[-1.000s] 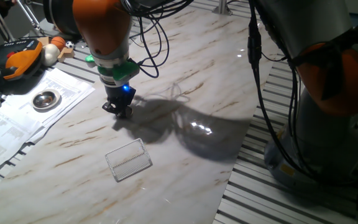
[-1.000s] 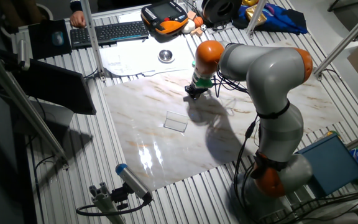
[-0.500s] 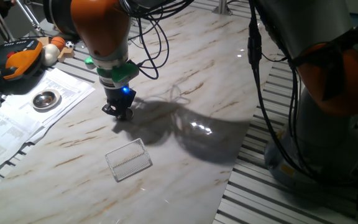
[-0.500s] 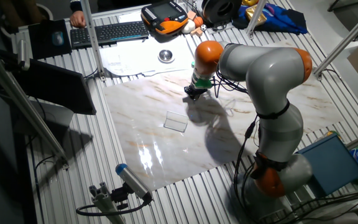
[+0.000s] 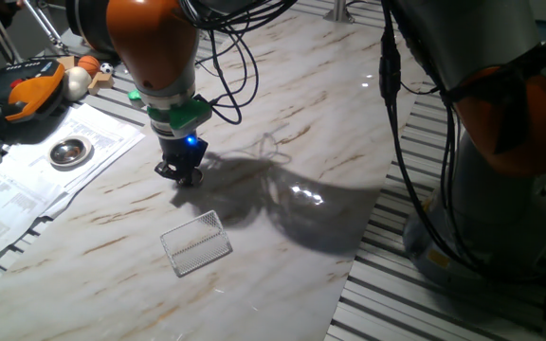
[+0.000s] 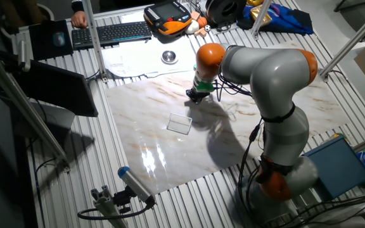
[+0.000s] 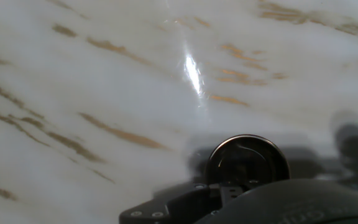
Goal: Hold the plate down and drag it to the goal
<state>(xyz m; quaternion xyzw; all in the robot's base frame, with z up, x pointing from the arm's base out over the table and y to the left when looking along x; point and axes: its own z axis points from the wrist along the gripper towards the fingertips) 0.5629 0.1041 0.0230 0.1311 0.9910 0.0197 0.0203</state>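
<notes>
I see the arm bent over the marble board, wrist pointing straight down, the gripper at the surface. In the hand view the plate sits right at the tip, between four and five o'clock in the frame, partly hidden by the dark hand body. I cannot tell how wide the claw stands. The goal lies near, at about five o'clock from the gripper.
</notes>
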